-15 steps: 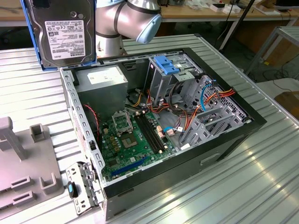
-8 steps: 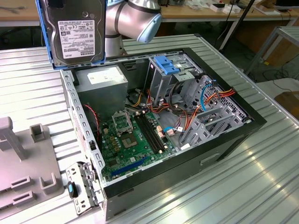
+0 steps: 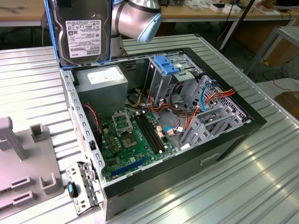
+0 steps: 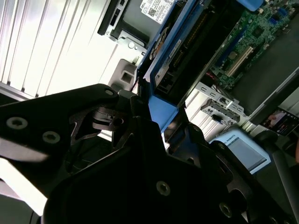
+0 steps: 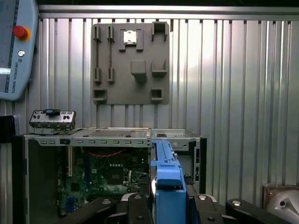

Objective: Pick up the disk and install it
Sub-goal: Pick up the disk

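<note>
Ribbed metal table (image 3: 261, 186) is carrying an open computer case (image 3: 224, 151) lying on its side, with wooden workbenches standing behind it in the exterior view. The pincer (image 5: 169, 207) is pinching the disk (image 3: 83, 30). In the first wrist view its black fingers (image 5: 140, 210) are pressing in from either side of the edge-on drive, with a blue rail (image 5: 166, 172) running out between them and no gap showing. The disk is hanging upright, clear of everything, its label face turned toward the exterior camera. It is sitting just above the case corner where the power-supply box (image 3: 105, 77) is mounted. Below the pincer and farther along the case, the motherboard (image 3: 126, 140) is lying exposed. Past that, the drive cage with its blue bracket (image 3: 168, 64) is standing well apart from the disk. A grey fixture tray (image 5: 131, 65) is resting on the table out ahead of the pincer, past the case. Handling judgement: the disk is looking stiff, metal-bodied and fairly heavy for its size. Its faces are appearing smooth, so probably a little slippery, and it is likely sensitive to knocks. The plastic rails are probably giving slightly under load. A hold across the flat faces near one end, as here, is keeping the rails free, and the connector edge and board side are best left untouched.
</note>
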Tool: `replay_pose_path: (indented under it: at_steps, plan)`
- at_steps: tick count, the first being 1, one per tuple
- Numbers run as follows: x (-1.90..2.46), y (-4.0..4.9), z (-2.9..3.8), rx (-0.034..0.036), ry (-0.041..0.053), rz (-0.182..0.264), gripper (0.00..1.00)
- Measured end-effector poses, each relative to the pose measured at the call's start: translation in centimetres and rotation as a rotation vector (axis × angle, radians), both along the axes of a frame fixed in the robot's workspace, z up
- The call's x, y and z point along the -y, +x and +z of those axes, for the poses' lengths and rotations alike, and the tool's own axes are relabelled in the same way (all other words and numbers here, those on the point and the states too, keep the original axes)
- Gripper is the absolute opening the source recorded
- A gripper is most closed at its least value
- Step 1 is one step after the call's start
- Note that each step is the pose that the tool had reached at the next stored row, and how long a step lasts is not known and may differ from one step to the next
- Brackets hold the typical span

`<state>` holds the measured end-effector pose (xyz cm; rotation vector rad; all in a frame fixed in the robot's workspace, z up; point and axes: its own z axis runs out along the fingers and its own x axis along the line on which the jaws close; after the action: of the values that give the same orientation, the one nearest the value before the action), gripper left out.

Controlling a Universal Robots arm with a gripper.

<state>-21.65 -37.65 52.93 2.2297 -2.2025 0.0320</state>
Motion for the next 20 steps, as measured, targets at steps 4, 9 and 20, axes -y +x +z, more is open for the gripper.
replay_pose_path:
  at_steps: [4, 9, 20]
  plan:
    - [0.0, 1.03, -0.02, 0.0, 0.0, 0.0, 0.36]
    - [0.0, 2.62, -0.05, -0.0001, -0.0001, 0.0, 0.36]
    - [0.0, 5.32, -0.16, 0.0, 0.0, 0.0, 0.36]
